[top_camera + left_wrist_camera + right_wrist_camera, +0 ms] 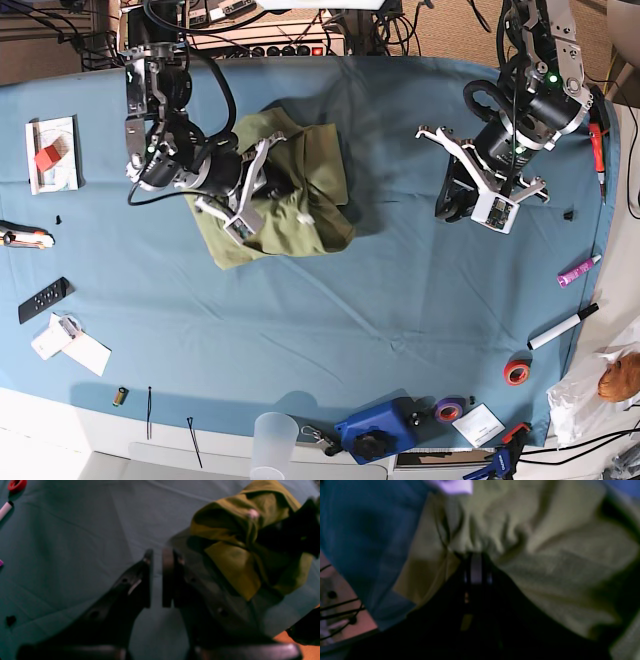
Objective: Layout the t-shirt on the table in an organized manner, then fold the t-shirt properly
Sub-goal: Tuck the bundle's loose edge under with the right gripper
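Two arms reach over the bench [330, 310], a wide surface draped in blue cloth. The t-shirt [300, 190], olive green and bunched into a rumpled heap, lies left of centre on the bench in the base view. The right gripper [476, 555] sits on that heap with its arm bent down over it; in the right wrist view its jaws are pressed together on a gathered fold of the fabric, which puckers around the tips. The left gripper [157, 577] hangs above bare blue cloth well apart from the shirt, its jaws nearly together with only a thin gap and nothing between them. Smaller things lie scattered along the bench edges: a blue box [380, 430], a clear cup [273, 440], a black-and-white marker [563, 326], a red tape roll [516, 373] and a black remote [44, 299].
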Controlling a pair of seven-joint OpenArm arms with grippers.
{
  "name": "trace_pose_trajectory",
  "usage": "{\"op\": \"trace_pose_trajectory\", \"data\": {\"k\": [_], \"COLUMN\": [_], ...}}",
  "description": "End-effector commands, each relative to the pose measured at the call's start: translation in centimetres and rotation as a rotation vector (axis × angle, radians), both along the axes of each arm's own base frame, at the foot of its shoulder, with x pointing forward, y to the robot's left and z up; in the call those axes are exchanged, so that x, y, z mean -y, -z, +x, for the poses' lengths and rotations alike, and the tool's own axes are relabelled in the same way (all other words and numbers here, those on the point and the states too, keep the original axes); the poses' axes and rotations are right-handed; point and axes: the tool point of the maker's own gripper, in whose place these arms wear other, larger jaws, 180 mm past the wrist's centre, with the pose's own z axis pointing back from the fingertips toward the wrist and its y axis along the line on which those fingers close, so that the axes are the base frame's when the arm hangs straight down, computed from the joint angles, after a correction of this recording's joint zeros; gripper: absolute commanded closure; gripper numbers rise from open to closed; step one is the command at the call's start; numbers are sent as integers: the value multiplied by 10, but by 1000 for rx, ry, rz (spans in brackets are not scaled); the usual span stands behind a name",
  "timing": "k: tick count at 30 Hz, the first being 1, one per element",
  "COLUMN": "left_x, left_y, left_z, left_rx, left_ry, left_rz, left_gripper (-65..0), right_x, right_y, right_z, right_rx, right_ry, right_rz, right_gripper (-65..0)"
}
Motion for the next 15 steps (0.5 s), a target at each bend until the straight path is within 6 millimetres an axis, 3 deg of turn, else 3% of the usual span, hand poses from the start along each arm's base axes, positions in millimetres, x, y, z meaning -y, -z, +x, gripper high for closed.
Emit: {"op": "trace_pose_trajectory", "data": {"k": [1,4,6,10,15], "left_x": [1,1,1,1,1], "left_y": [-11,-11,-11,-11,-11], "left_z": [3,3,3,3,3], "left_rx": [44,44,44,44,44], "left_ry": [3,3,3,3,3], "left_rz": [-8,-9,-8,-8,-8], "left_gripper": [-54,-54,-54,-54,-54], "right_x": [0,-10,-23,-41,-53], "right_y": [1,17,12,-17,-53], "right_z": [3,-9,-14,-9,-1], "right_rx": [1,-55,-62,-17,101], "right_ry": [-7,-56,-93,-114,-151], "right_rz": [2,29,89,200,219], "right_gripper": [-14,-14,-14,-14,-14]}}
